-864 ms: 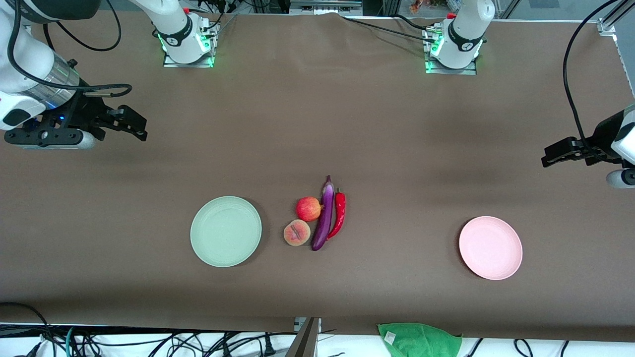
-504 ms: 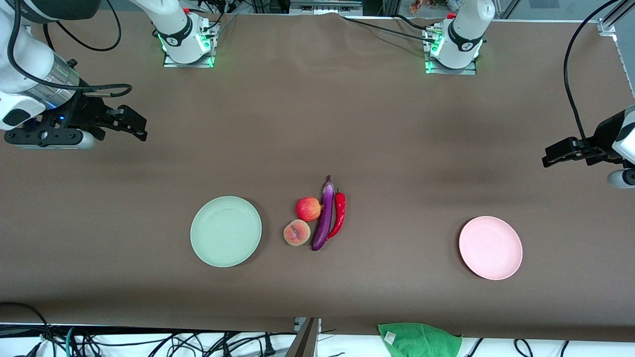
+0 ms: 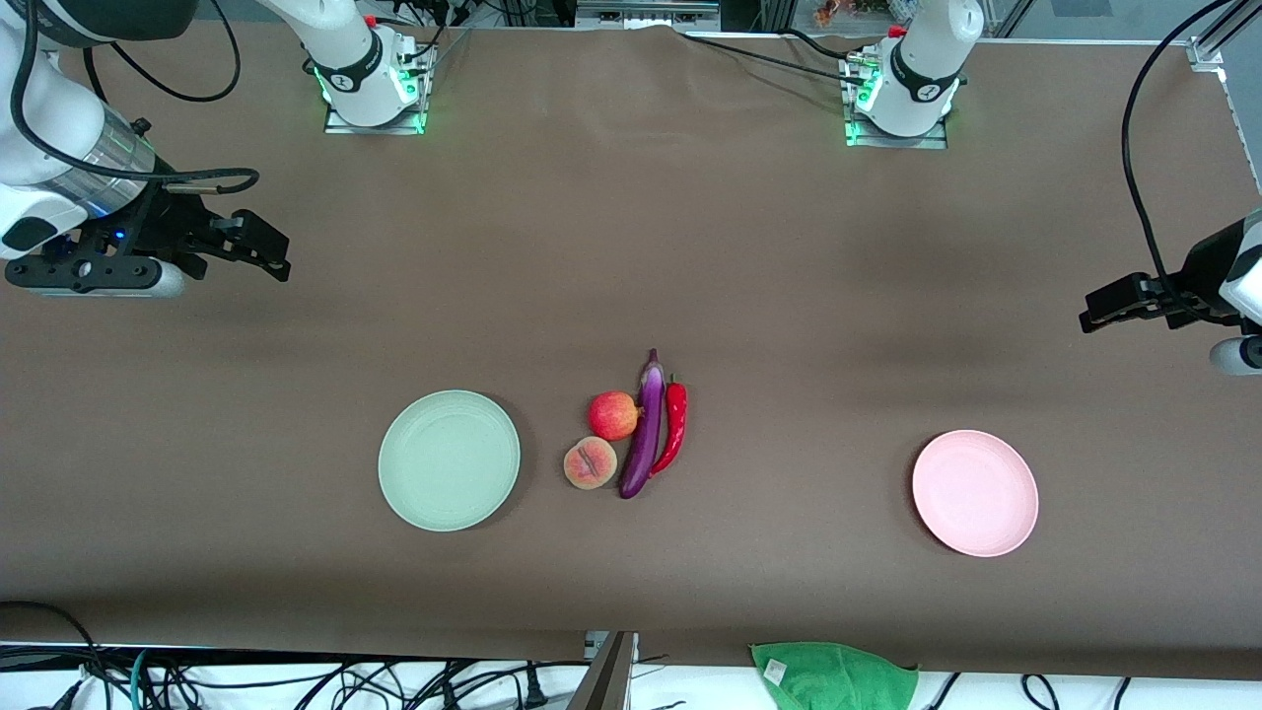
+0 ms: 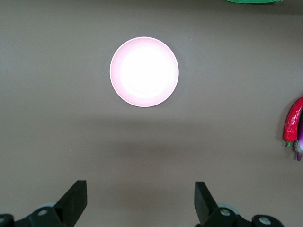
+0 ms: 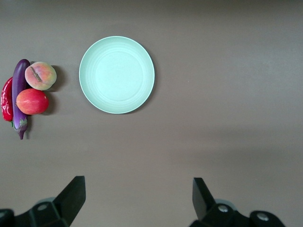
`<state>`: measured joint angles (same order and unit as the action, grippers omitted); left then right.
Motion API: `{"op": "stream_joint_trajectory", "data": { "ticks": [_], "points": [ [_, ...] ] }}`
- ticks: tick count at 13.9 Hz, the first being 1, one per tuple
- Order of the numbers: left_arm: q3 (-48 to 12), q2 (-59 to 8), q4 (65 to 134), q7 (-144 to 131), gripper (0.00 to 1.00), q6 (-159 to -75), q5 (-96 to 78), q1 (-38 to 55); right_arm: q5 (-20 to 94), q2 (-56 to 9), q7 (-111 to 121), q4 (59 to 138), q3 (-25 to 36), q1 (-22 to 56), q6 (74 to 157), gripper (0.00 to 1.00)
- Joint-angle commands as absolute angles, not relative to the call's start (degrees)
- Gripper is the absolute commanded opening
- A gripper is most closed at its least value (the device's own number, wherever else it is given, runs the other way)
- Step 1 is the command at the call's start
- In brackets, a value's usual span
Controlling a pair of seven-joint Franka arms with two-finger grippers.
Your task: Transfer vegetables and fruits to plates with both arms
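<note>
While both arms are waiting high with fingers spread wide and holding nothing, I am looking at the middle of the frame. Low down, the peach (image 3: pixel 590 462) is sitting beside the eggplant (image 3: pixel 644 431), which is lying almost straight up the picture, between the apple (image 3: pixel 614 415) and the chili (image 3: pixel 673 425). The green plate (image 3: pixel 449 460) is sitting close by at middle left, the pink plate (image 3: pixel 974 492) well apart at lower right. Higher up, the right gripper (image 3: pixel 266 245) at upper left and the left gripper (image 3: pixel 1099 308) at the right edge are hanging over bare table, with open room all around.

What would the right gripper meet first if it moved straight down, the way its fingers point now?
Probably only bare brown table. The right gripper hangs open, facing down, at the right arm's end. The mint green plate and the produce lie off that line, though its exact landing spot is unclear.
</note>
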<state>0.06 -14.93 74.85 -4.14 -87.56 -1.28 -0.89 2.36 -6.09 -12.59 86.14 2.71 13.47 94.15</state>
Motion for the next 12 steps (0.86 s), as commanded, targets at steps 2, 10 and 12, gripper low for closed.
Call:
{"op": "stream_joint_trajectory", "data": {
  "ticks": [2,10,12],
  "points": [
    [-0.1,-15.7,73.1,-3.2,1.00,-87.1,-1.8,-0.2,2.0,-5.6,-12.0,86.0,2.7,13.3,94.0,1.00],
    [-0.3,-20.9,73.9,-3.4,1.00,-87.3,-1.7,2.3,2.1,-5.5,-12.0,86.2,2.9,13.2,93.6,1.00],
    [-0.3,-22.6,73.4,-3.5,1.00,-87.4,-2.5,2.7,2.1,-5.5,-12.0,86.1,2.9,13.1,93.6,1.00]
  ]
}}
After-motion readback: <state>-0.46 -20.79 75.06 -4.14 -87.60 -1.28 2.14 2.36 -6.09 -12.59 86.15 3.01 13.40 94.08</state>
